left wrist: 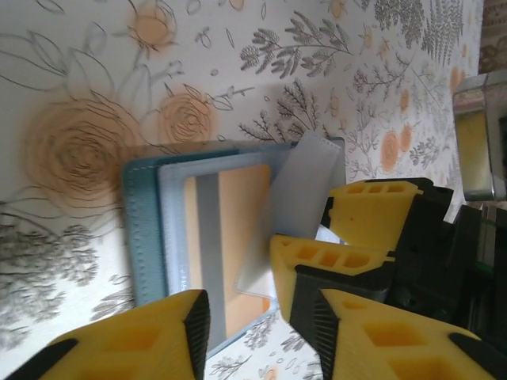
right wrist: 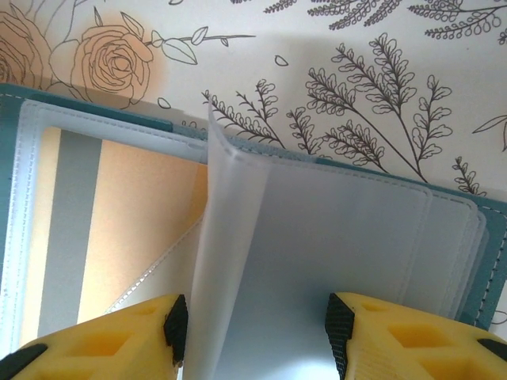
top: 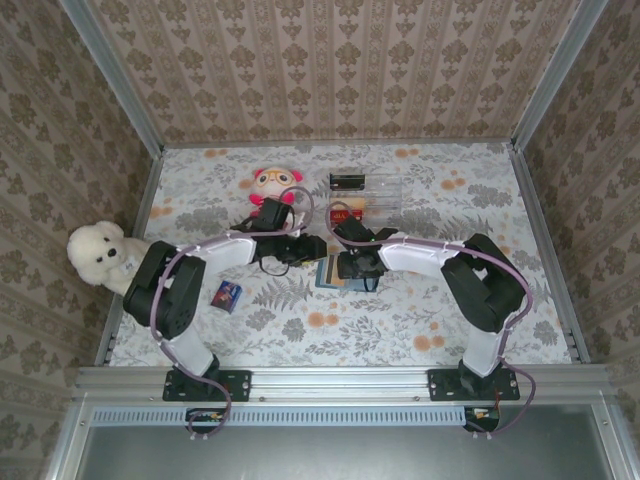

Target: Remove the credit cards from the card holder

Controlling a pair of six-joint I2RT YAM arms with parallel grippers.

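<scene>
The teal card holder [top: 329, 275] lies open on the floral table between my two grippers. In the left wrist view its clear inner sleeves face me, and an orange-gold credit card [left wrist: 242, 210] with a grey stripe sits in a clear slot. A translucent inner leaf [left wrist: 305, 194] stands lifted. My left gripper [left wrist: 261, 336] is open by the holder's left edge, gripping nothing. My right gripper [right wrist: 255, 332] is open, its fingers straddling that raised leaf [right wrist: 238, 261], which touches the left pad. The orange card [right wrist: 135, 214] lies left of the leaf. A red card is in the clear tray at the back.
A clear plastic tray [top: 366, 194] stands at the back centre and a pink-hatted doll [top: 274, 184] to its left. A white plush [top: 100, 255] sits at the left wall. A small blue and red item [top: 227, 294] lies near the left arm.
</scene>
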